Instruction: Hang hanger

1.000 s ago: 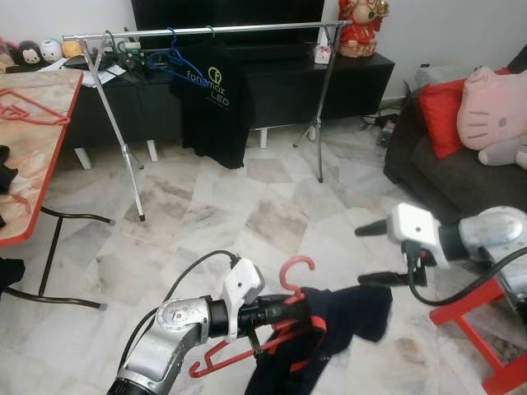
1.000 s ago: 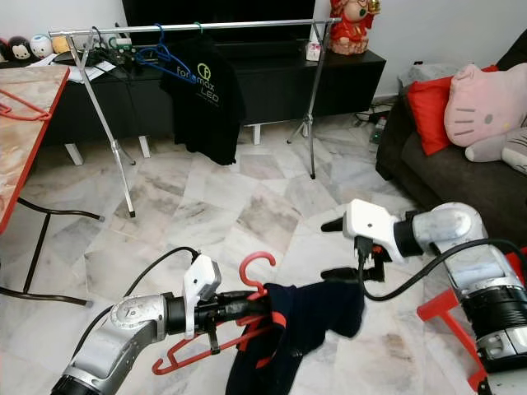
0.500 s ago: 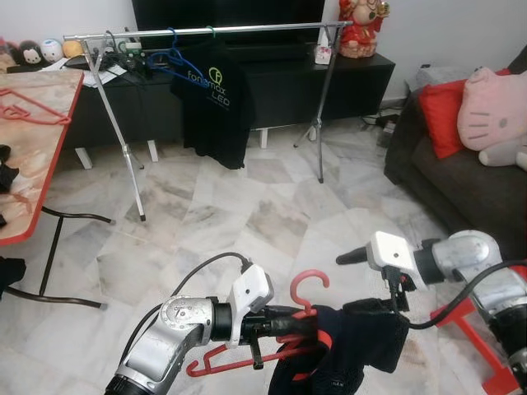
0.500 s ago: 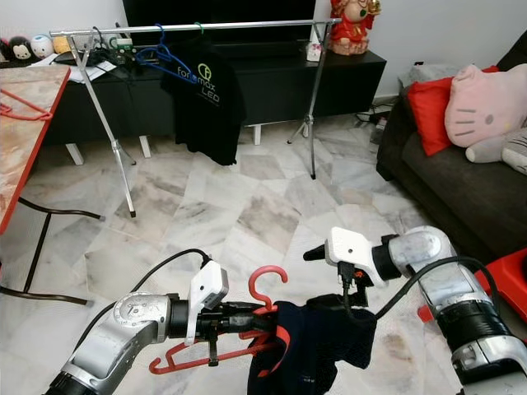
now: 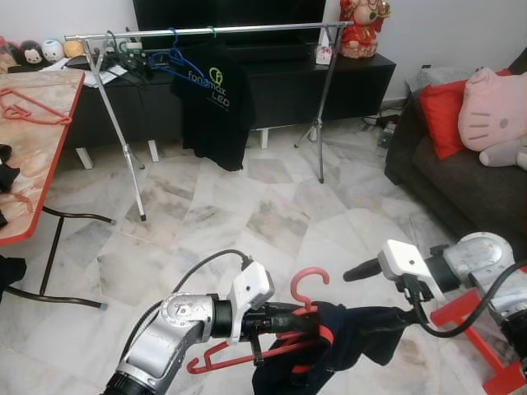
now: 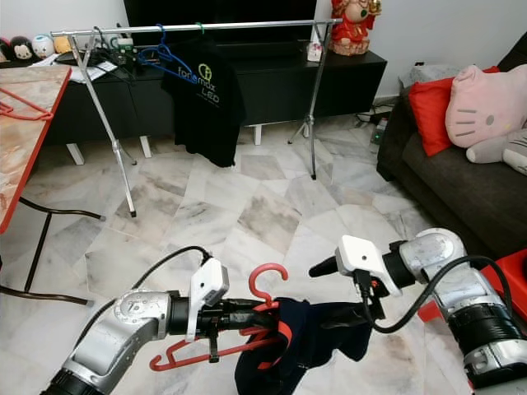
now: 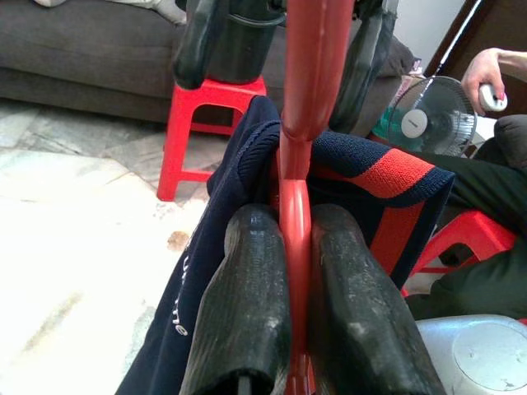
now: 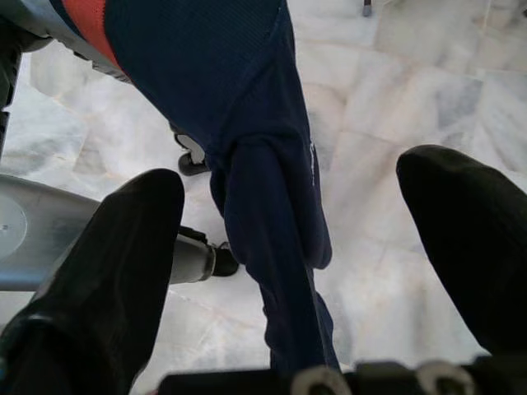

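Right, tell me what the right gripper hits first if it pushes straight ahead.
Probably the navy shirt: a fold of it hangs between the open fingers of the right gripper. Beyond it lie the left arm and marble floor.

home: sofa point(image 5: 461, 177), tv cabinet point(image 5: 272, 86)

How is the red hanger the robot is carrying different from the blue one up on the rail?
The red hanger is clamped between the left gripper fingers, low over the floor; the blue hanger hangs on the rack rail. The red one carries a navy garment; the blue one looks bare. Both have hooks.
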`<state>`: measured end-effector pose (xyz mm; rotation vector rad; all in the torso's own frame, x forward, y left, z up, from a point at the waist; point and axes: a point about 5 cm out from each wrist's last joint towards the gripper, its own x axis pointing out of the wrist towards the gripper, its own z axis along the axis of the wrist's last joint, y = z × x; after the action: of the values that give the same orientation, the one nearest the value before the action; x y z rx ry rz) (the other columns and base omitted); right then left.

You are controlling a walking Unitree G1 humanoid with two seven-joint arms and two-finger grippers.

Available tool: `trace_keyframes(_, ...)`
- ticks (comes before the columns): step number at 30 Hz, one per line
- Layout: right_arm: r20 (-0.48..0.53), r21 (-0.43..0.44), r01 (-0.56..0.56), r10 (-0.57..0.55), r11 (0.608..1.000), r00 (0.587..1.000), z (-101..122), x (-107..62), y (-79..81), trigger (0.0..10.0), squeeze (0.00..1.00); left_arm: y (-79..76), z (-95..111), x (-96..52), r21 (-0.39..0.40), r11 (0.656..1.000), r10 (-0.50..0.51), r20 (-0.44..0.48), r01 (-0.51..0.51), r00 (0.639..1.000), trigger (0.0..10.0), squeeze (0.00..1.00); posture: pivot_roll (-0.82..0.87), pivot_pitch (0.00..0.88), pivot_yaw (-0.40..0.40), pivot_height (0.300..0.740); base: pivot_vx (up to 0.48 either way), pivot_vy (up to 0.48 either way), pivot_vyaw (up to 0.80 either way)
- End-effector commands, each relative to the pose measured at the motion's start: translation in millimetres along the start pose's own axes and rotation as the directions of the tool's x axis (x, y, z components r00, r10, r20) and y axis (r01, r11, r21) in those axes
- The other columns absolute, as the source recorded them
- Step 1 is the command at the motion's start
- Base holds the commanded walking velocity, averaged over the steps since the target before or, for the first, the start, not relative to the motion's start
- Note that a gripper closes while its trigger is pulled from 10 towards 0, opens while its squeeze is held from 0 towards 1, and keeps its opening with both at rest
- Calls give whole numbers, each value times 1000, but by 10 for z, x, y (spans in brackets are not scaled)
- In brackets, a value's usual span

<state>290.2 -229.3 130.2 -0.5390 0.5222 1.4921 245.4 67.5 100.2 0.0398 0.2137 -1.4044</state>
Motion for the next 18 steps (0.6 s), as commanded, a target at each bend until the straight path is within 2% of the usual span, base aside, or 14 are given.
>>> trace_keyframes(1, -10, -26, 13, -13, 1000, 1000, 12, 23, -16, 10000, 0, 33, 111, 13, 34, 999, -2, 32, 1, 999, 10000, 0, -68, 0, -77, 740, 0, 0, 0)
trace_keyframes(6, -3, -55, -31, 31, 998, 1000, 39, 179, 9, 10000, 0, 29, 137, 28, 38, 999, -9, 38, 7, 999, 10000, 0, -69, 0, -78, 740, 0, 0, 0)
trace_keyframes(11, -35, -76, -14, 11, 997, 999, 28, 241, -32, 10000, 0, 30, 151, 36, 41, 999, -11, 39, 10, 999, 10000, 0, -68, 0, -81, 740, 0, 0, 0)
trace_keyframes(15, -48, -78, -81, 77, 994, 996, 30, 315, -2, 10000, 0, 30, 161, 39, 44, 999, -13, 40, 11, 999, 10000, 0, -65, 0, -89, 740, 0, 0, 0)
trace_keyframes(17, -48, -81, -78, 74, 994, 996, 39, 338, -20, 10000, 0, 32, 165, 40, 45, 999, -7, 42, 5, 999, 10000, 0, -63, 0, -92, 740, 0, 0, 0)
trace_keyframes(18, -49, -81, -76, 73, 994, 996, 38, 341, -26, 6784, 0, 33, 166, 40, 45, 999, -6, 43, 4, 999, 10000, 0, -63, 0, -92, 740, 0, 0, 0)
